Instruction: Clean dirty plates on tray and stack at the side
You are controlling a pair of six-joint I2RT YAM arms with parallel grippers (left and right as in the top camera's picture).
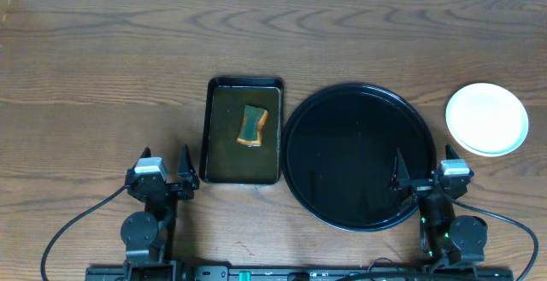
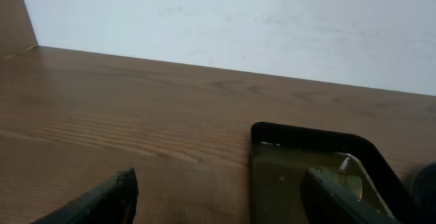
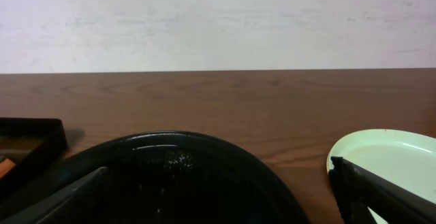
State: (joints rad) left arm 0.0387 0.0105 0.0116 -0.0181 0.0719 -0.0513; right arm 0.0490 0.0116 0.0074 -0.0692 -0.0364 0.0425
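The round black tray [image 1: 359,157] lies right of centre with no plates on it. It also fills the lower part of the right wrist view [image 3: 184,176]. The plates [image 1: 486,117] sit stacked on the table to its right, and the pale top one shows no smears. The stack's near edge shows in the right wrist view [image 3: 388,149]. My left gripper [image 1: 165,166] is open and empty at the front left [image 2: 218,190]. My right gripper [image 1: 421,168] is open and empty over the round tray's front right rim [image 3: 218,183].
A smaller rectangular black tray [image 1: 244,81] holding brownish liquid stands left of the round tray. A green and orange sponge [image 1: 252,125] lies in it. This tray's corner shows in the left wrist view [image 2: 306,132]. A pale wall runs along the table's far edge.
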